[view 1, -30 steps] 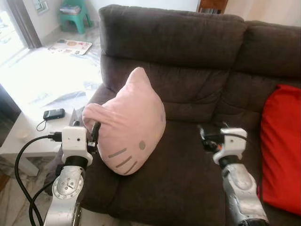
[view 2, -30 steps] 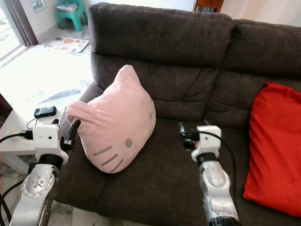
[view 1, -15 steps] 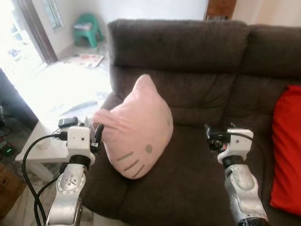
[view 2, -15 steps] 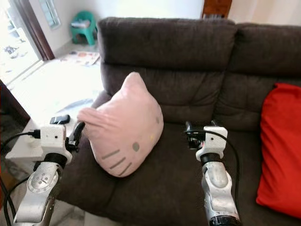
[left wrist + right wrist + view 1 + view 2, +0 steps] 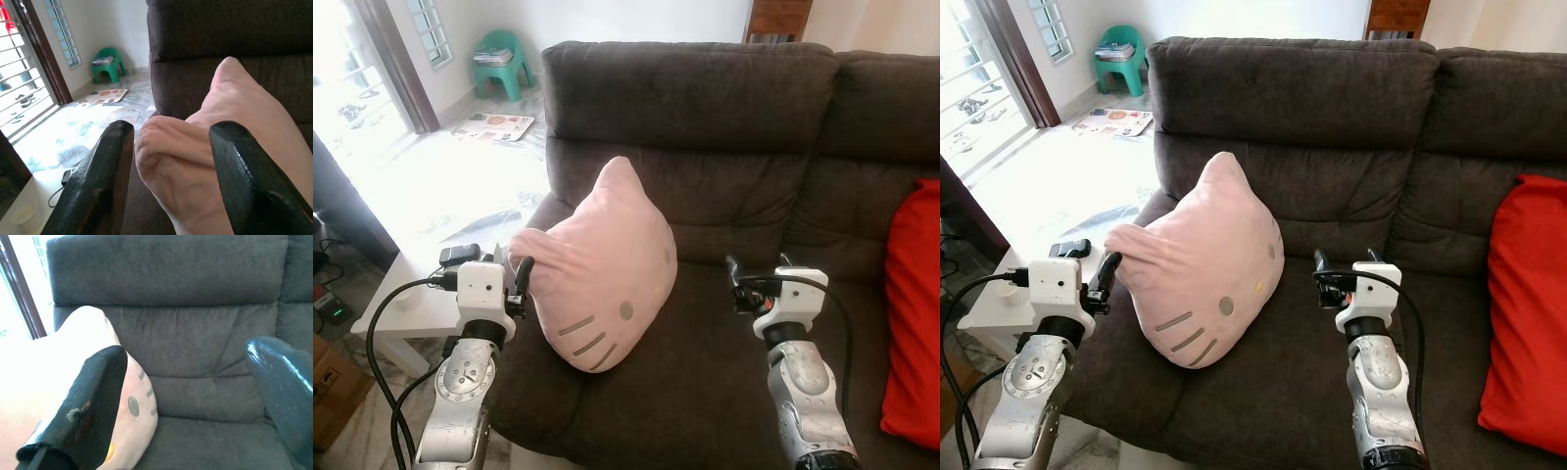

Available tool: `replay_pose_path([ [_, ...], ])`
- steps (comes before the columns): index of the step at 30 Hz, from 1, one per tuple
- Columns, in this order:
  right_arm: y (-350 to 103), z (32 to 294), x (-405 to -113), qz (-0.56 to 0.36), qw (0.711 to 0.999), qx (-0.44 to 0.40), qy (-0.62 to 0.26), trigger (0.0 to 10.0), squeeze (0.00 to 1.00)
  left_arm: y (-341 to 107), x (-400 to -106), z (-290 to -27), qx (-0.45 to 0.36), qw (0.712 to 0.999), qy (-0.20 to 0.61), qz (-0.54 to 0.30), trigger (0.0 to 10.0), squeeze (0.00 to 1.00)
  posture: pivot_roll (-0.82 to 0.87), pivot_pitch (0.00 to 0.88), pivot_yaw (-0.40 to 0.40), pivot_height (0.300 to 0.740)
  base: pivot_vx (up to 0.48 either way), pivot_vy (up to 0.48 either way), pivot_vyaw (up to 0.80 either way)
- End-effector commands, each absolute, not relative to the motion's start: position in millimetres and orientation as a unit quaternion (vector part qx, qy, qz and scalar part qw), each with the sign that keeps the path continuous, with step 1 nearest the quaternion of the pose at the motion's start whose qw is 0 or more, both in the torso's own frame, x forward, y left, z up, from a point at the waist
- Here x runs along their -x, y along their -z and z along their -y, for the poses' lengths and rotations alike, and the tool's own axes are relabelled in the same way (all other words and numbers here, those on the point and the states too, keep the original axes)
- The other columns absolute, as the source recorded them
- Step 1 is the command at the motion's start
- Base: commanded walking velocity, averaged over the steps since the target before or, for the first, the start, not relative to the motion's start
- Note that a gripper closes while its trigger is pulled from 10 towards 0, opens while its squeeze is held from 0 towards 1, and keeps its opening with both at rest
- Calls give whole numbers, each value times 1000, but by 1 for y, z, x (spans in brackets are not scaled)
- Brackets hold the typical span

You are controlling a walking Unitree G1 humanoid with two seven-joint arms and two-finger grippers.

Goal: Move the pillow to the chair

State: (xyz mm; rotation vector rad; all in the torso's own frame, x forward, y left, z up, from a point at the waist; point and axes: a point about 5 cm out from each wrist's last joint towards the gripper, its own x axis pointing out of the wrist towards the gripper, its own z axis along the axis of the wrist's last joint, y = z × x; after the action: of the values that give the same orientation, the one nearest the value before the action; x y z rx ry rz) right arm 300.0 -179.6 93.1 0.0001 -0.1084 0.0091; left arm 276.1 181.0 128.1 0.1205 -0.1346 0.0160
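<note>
a pink pillow (image 5: 602,269), shaped as a cat's head with grey whisker marks and a grey eye, is seen standing on the left seat of a dark brown sofa (image 5: 705,88), leaning towards the backrest with one ear pointing up. the left gripper (image 5: 514,284) is placed at the pillow's outer ear, beside the sofa's armrest; in the left wrist view its fingers (image 5: 98,181) are spread to either side of this folded ear (image 5: 166,156), and it cannot be told whether the fabric is pinched. the right gripper (image 5: 1327,279) is held above the seat cushion just beside the pillow's other side, apart from it, with its fingers (image 5: 93,396) released and wide apart. a red cushion (image 5: 1533,304) is shown at the far right of the sofa. a white worktop (image 5: 416,308) carrying a dark phone (image 5: 1069,248) is seen beside the armrest, and a green plastic chair (image 5: 504,61) stands well apart on the sunlit tiled floor (image 5: 440,176) near a printed mat (image 5: 1113,120).
</note>
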Motion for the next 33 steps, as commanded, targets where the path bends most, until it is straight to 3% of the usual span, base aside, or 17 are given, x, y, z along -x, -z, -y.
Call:
replay_pose_path([
  [1,-93,176,-302,55,998,-7,-7,10000,0,-129,-274,-183,-53,996,-8,73,10000,0,86,0,43,740,0,0,0],
  [27,-96,182,-306,56,998,-4,0,10000,0,-128,-275,-181,-50,996,-9,76,10000,0,80,34,23,740,0,0,0],
  [33,-97,180,-307,56,998,-4,-3,10000,0,-129,-274,-180,-46,996,-12,78,10000,0,80,44,18,740,-289,0,0],
])
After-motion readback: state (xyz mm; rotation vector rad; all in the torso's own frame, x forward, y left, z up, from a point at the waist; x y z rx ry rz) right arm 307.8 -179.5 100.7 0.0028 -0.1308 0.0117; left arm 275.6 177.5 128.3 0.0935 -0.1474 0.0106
